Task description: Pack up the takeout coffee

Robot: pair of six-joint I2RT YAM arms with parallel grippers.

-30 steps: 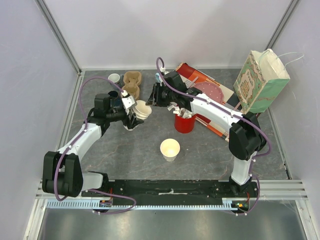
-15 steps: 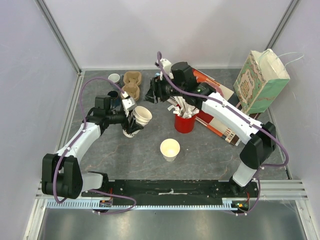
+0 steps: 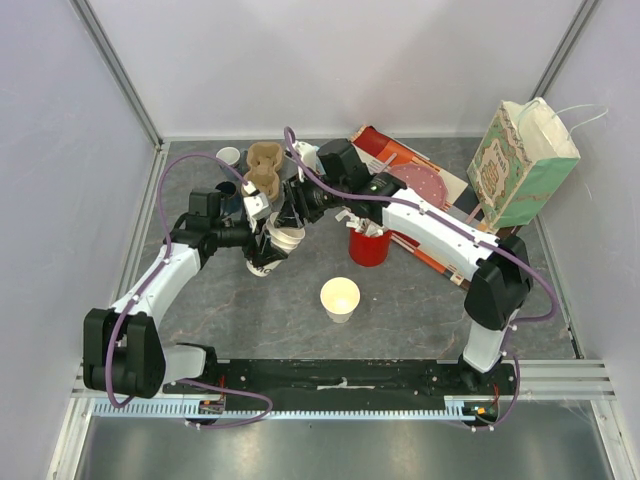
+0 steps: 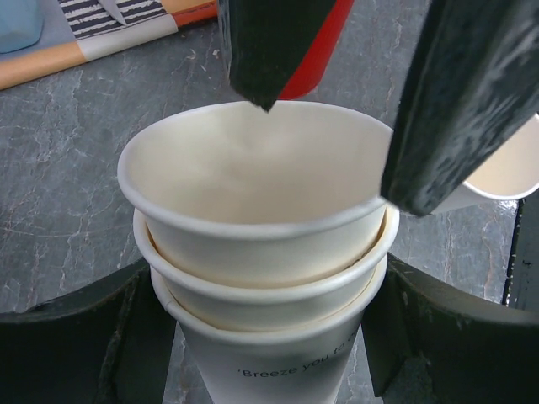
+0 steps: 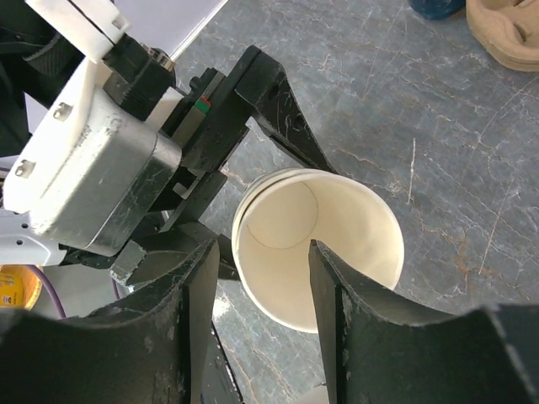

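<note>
Right end effector [image 5: 261, 252] has moved, half-open, onto the nested cups [image 4: 253, 177].

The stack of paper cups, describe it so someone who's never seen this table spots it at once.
Start at the red cup in the middle of the gray table; just to its left, the left end effector grips a stack of paper cups. Unlike the single paper cup standing nearer the front, it is three cream cups nested together, held tilted, with lettering on the outermost.
</note>
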